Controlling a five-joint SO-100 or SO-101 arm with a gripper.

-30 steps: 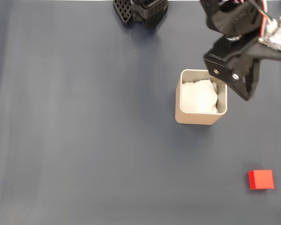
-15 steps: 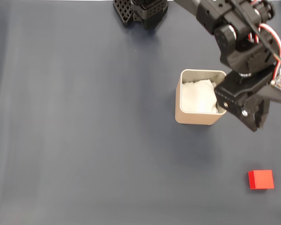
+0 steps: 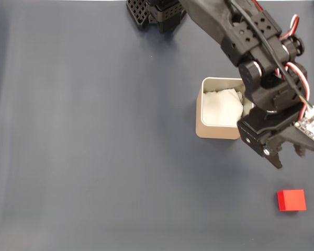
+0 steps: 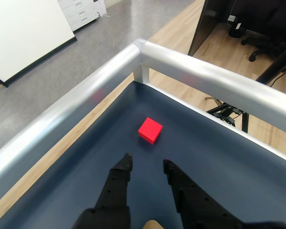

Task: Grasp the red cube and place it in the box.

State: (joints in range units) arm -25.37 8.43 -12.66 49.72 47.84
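Gripper (image 4: 147, 166): black, two fingers parted with a narrow gap, nothing between them; in the fixed view (image 3: 278, 157) it hangs just right of and below the box.
Cube (image 3: 291, 200): red, on the dark blue mat, lower right, apart from the gripper; in the wrist view (image 4: 150, 130) just ahead of the fingertips.
Box (image 3: 200, 121): beige, upright, holding white padding (image 3: 222, 107); the arm overlaps its right side.
Mat (image 3: 94, 146): dark blue.

The black five-joint arm (image 3: 235, 36) reached in from the top edge of the fixed view and stretched toward the lower right, red and white servo wires running along its upper links. The black two-finger end effector (image 3: 282, 157) pointed downward in that view. In the wrist view the end effector (image 4: 148, 167) held nothing, its fingers (image 4: 123, 168) parted by a narrow gap.
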